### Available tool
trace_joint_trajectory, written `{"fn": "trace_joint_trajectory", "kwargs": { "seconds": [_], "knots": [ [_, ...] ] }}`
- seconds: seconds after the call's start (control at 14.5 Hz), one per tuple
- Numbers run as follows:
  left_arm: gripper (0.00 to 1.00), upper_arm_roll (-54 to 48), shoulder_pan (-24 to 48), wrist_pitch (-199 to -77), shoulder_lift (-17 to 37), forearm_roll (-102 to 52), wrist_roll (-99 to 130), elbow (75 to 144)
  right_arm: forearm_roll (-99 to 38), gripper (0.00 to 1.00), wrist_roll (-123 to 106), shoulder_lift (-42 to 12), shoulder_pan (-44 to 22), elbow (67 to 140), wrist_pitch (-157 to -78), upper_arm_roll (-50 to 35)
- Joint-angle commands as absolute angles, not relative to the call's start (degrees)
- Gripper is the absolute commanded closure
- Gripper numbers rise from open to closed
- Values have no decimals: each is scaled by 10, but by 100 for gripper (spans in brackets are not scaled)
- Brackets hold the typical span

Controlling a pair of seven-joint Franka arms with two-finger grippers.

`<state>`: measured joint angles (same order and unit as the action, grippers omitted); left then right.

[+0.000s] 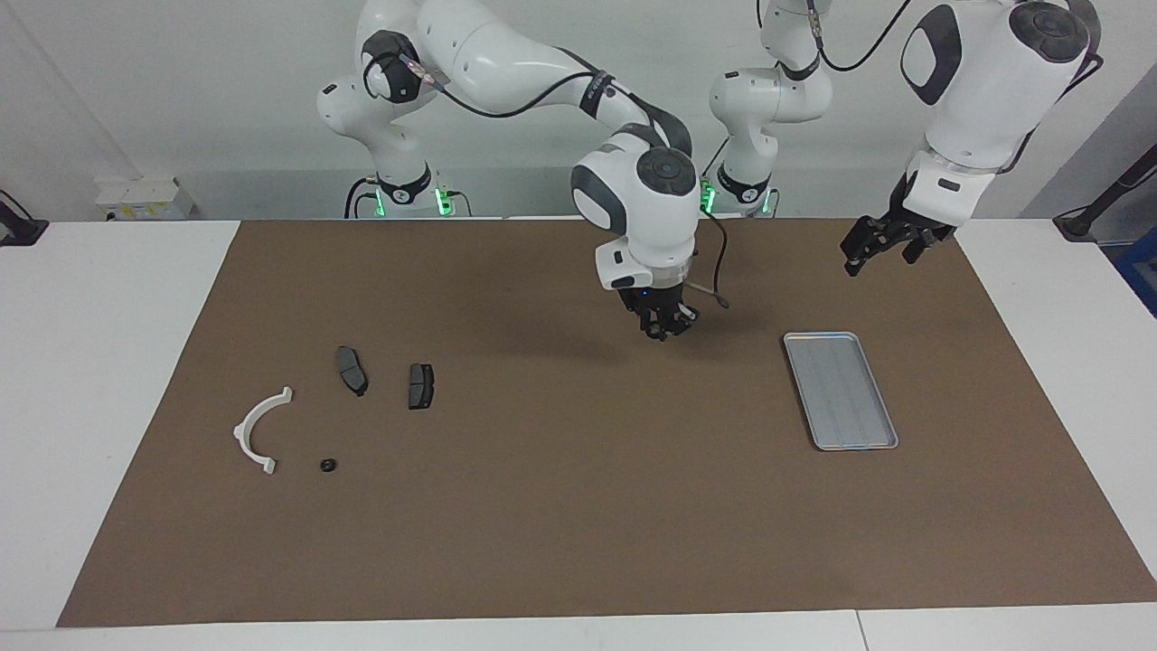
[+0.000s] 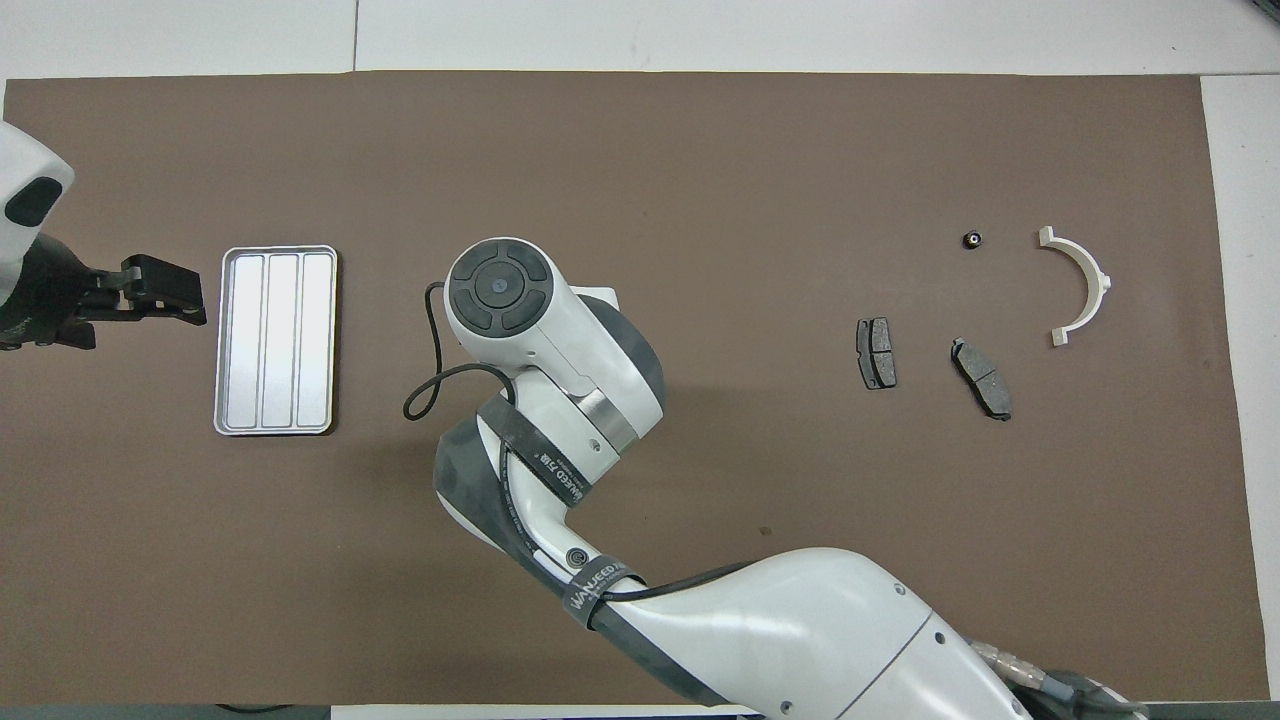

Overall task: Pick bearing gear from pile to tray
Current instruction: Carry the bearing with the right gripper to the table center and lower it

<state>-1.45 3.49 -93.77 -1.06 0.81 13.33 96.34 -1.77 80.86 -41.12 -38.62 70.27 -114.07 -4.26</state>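
A tiny black ring (image 1: 327, 466) lies by the white half-ring (image 1: 257, 432); ribbed metal tray (image 1: 841, 391) sits apart. Right gripper (image 1: 664, 332) (raised over the mat) seems pinched on something unseen; left gripper (image 1: 866, 253) spread.

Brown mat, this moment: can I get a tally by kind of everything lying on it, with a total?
Brake pads: 2
White half-ring: 1
Small black ring: 1
Metal tray: 1
Total: 5
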Motion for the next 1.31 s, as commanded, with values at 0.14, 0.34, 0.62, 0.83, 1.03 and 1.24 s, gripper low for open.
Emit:
{"fn": "trace_joint_trajectory", "kwargs": {
  "seconds": [0.14,0.34,0.62,0.83,1.03,1.24],
  "knots": [
    [0,-12,36,-929,-20,2,129,965,2,100,818,-412,-379,764,-1223,-44],
    [0,-13,35,-929,-20,2,129,966,6,100,820,-424,-383,779,-1255,-44],
    [0,-12,35,-929,-20,2,129,965,11,100,819,-425,-382,781,-1251,-44],
    [0,-12,35,-929,-20,2,128,966,20,6,816,-424,-377,752,-1163,-39],
    [0,-12,36,-929,-20,2,129,965,26,0,753,-404,-342,666,-1048,-41],
    [0,-12,35,-929,-20,2,128,965,23,0,555,-334,-264,664,-986,-43]
  ]
}}
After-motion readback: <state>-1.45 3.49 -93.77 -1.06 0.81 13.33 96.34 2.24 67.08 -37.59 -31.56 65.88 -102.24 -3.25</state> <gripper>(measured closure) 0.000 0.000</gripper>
